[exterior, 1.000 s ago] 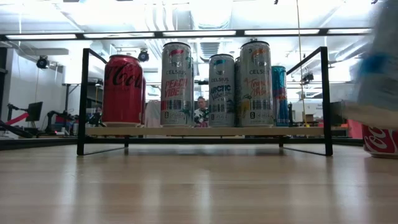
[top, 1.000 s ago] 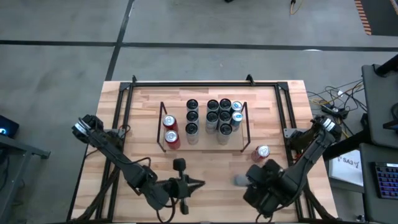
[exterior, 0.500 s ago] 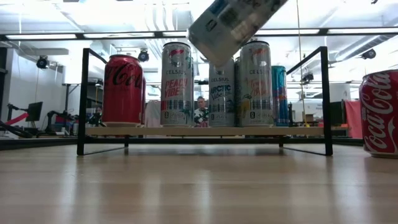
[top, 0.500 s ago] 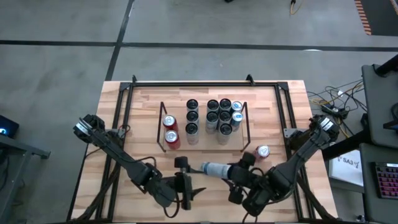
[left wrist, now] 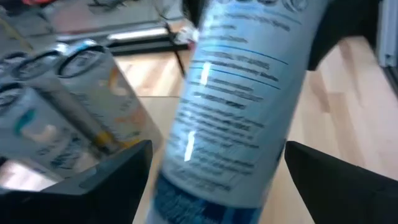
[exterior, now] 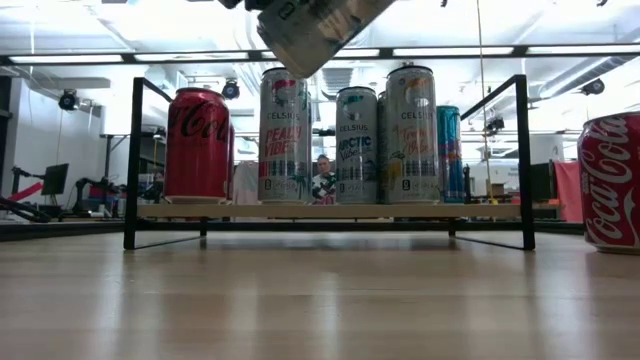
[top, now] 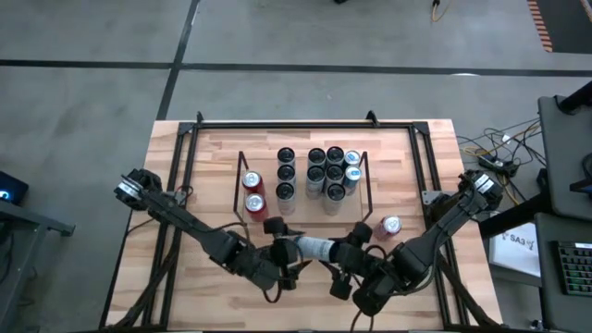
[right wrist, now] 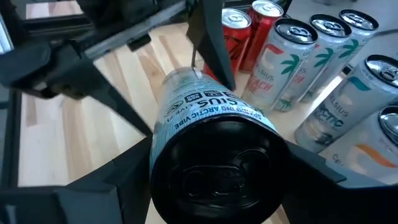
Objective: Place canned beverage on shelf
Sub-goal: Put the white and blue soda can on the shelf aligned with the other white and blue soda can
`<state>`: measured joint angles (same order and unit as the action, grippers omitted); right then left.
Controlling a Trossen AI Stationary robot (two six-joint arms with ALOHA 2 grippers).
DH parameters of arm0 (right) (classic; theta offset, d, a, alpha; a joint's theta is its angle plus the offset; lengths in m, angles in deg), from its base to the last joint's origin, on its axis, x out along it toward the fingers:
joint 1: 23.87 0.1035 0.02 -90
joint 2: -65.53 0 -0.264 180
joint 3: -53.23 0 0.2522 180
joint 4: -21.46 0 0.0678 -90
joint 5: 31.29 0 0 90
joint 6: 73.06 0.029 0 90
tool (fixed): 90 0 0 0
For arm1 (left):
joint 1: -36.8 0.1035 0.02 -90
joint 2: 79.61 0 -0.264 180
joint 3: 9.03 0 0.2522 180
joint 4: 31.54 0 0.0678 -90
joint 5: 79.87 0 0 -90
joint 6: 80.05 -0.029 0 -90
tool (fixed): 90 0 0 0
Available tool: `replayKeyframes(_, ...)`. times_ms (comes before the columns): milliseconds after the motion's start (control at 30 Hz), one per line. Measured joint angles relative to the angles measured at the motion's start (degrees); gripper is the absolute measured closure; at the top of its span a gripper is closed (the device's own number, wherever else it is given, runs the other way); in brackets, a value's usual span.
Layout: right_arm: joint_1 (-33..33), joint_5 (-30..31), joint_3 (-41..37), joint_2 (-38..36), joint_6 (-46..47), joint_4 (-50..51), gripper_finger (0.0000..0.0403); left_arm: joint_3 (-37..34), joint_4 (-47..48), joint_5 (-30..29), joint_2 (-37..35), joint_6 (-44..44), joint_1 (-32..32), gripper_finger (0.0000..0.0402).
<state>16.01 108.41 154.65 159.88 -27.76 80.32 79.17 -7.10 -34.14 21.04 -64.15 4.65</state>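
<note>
Pale blue-and-white slim can lies sideways in the air above the light wooden bench, just in front of the black wire shelf. The right gripper is clamped on it. The left gripper straddles its far end, fingers apart.

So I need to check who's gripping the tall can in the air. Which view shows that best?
Right wrist view: the tall can sits between the right pincer fingers. High view shows it lying between both arms; low view only its end; left wrist view its label between the open left pincer fingers.
</note>
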Motion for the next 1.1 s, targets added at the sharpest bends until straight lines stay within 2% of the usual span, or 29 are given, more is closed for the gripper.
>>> replayKeyframes(200,-0.5,-1.7,0.0,0.3,-0.2,-1.2,0.0145,0.0,-0.1,1.8,0.6,-0.3,0.4,0.0068)
replayKeyframes(433,-1.5,-2.3,0.0,0.5,-2.5,-2.9,0.0145,-0.1,-3.0,-0.7,3.0,-3.2,0.6,0.0105)
replayKeyframes(633,-2.1,-3.0,0.0,0.5,-5.4,-3.0,0.0145,-0.1,-5.3,-5.5,4.8,-5.9,0.5,0.0158)
replayKeyframes(733,-2.4,-2.4,-0.1,0.7,-8.1,-3.9,0.0145,-0.2,-5.7,-7.1,4.9,-6.8,0.5,0.0158)
replayKeyframes(800,-2.5,-1.8,-0.1,0.7,-9.9,-4.4,0.013,-0.2,-5.9,-8.9,4.8,-7.7,0.4,0.0158)
replayKeyframes(967,-3.0,1.0,0.3,-0.6,-11.0,-6.1,0.0061,-0.2,-6.6,-12.5,2.9,-11.0,0.5,0.0158)
replayKeyframes(1100,-2.8,2.2,0.8,-3.0,-13.5,-5.4,0.0052,-0.6,-6.4,-14.7,1.1,-14.8,0.6,0.0158)
